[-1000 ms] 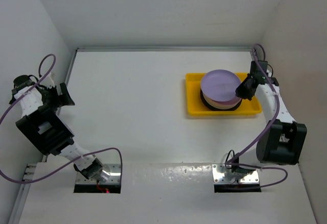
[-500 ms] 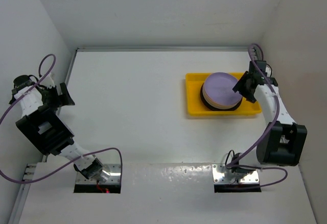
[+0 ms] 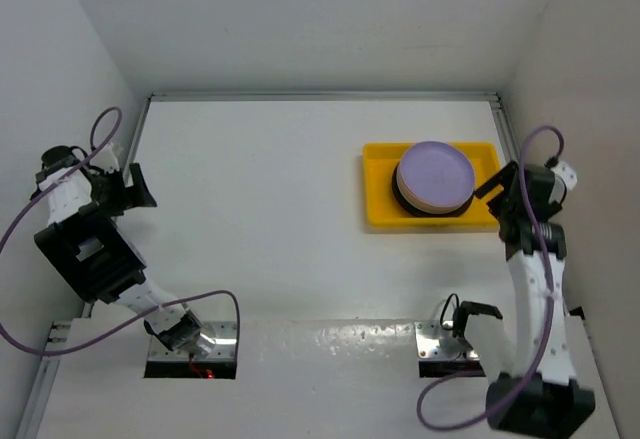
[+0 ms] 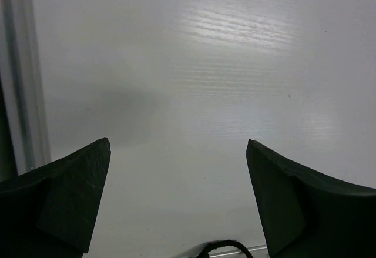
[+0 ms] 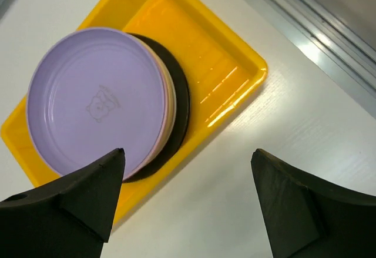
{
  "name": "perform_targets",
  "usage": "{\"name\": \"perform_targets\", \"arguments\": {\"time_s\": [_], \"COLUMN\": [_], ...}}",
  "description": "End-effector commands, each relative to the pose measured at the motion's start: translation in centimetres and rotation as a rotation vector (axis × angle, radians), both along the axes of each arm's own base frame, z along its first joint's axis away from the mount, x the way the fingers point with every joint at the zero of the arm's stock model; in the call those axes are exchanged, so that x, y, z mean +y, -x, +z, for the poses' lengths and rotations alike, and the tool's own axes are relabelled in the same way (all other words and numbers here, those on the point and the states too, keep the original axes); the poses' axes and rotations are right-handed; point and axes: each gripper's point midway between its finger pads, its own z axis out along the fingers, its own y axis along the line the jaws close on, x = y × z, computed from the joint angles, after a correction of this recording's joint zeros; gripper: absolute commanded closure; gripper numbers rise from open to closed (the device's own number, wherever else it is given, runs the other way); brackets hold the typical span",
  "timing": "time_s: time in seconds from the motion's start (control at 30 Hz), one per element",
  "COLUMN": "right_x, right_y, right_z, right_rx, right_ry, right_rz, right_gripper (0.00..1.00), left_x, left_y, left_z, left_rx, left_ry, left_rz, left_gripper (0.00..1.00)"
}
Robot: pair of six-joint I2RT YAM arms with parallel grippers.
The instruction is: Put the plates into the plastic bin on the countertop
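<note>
One white-walled countertop [image 3: 280, 219] bore the plastic bin [image 3: 380, 201] of stacked plates [image 3: 434, 171]; right gripper [image 5: 188, 155] hung near the bin, jaws apart, left gripper [image 4: 179, 143] well away, likewise spread.

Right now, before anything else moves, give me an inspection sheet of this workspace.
Surface: white countertop, bare apart from the bin.
Job's things: plates stacked inside the yellow plastic bin, a lilac one on top and a dark-rimmed plate at the bottom; the number in the stack cannot be told.
Clutter: nothing seen.
Grippers: left gripper open over bare countertop by the left edge; right gripper open, holding nothing, apart from the plates.
Cables: purple cables loop off both arms, none touching the bin.
Surroundings: white walls; thin raised rim along the edge.
</note>
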Motion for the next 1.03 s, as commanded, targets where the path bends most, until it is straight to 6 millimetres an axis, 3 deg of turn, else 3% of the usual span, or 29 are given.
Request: {"name": "perform_targets", "arguments": {"time_s": [0.0, 0.07, 0.1, 0.13, 0.17, 0.27, 0.5, 0.8, 1.0], "right_x": [0.2, 1.3, 2.0, 2.4, 2.8, 3.7, 3.4, 4.2, 4.1], "right_y": [4.7, 7.1, 7.9, 9.0, 9.9, 11.0, 10.8, 11.0, 10.2], "right_z": [-3.4, -4.8, -6.7, -7.0, -9.0, -10.5, -9.4, -11.0, -10.4], "right_rx": [0.016, -0.035, -0.015, -0.042, -0.038, -0.066, -0.096, 0.032, -0.004], "right_ry": [-0.033, -0.087, -0.129, -0.153, -0.175, -0.215, -0.2, -0.235, -0.212], "right_rz": [-0.113, -0.134, -0.146, -0.164, -0.175, -0.17, -0.174, -0.142, -0.106], "right_gripper": [0.13, 0.09, 0.08, 0.07, 0.0, 0.0, 0.0, 0.0, 0.0], "left_x": [-2.5, -4.0, -4.5, -5.5, -6.3, -8.3, -11.4, -12.1, -12.1], "left_y": [-1.2, -2.1, -2.6, -3.0, -3.2, -4.1, -5.0, -4.5, -4.5], "left_z": [-0.6, -0.5, -0.4, -0.7, -0.7, -1.0, -1.0, -1.1, -0.9], "left_rx": [-0.011, -0.017, -0.022, -0.009, -0.007, 0.011, 0.019, 0.026, 0.018], "left_ry": [0.025, 0.025, 0.032, 0.031, 0.037, 0.022, 0.007, 0.001, -0.003], "left_rz": [-0.067, -0.11, -0.108, -0.141, -0.152, -0.211, -0.287, -0.304, -0.304], "left_gripper": [0.03, 0.03, 0.03, 0.03, 0.03, 0.03, 0.03, 0.03, 0.03]}}
